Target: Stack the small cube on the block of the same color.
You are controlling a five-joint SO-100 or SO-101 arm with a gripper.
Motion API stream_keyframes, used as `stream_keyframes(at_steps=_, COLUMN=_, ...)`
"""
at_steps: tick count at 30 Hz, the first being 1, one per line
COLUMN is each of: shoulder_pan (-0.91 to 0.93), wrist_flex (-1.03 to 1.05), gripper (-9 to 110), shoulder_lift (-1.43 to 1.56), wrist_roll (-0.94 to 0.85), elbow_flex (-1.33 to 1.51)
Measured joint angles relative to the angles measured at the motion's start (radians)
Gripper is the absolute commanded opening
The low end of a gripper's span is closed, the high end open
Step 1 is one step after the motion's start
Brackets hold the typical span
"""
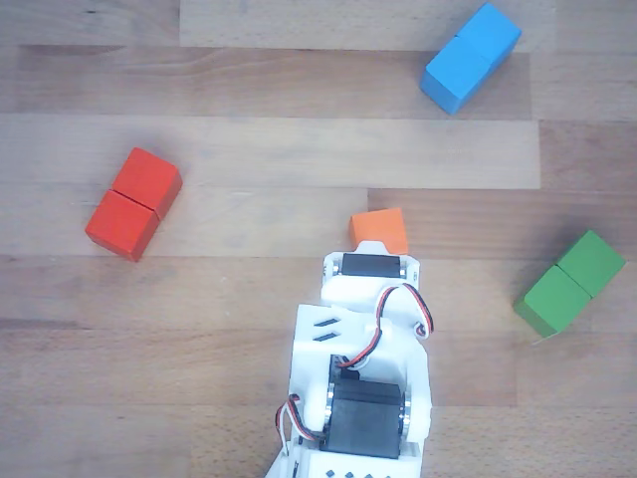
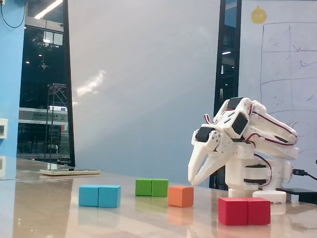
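Observation:
The small orange cube lies on the wooden table, just beyond the front end of my arm's wrist; it also shows in the fixed view. The red two-cube block lies far to the cube's left in the other view and at the front right in the fixed view. My gripper points down, hanging a little above and beside the cube without touching it. Its fingertips are nearly together and it holds nothing. In the other view the wrist hides the fingers.
A blue two-cube block lies at the top right and a green one at the right. In the fixed view the blue block and the green block stand left of the cube.

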Motion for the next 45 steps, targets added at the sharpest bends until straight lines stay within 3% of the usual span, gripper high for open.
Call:
stream_keyframes(at_steps=38, shoulder_pan=0.0, wrist_flex=0.002, gripper=0, shoulder_lift=0.0, wrist_roll=0.0, elbow_flex=-0.006)
stream_keyframes(at_steps=45, shoulder_pan=0.0, wrist_flex=0.005, gripper=0, shoulder_lift=-0.207, wrist_roll=-0.006, elbow_flex=-0.327)
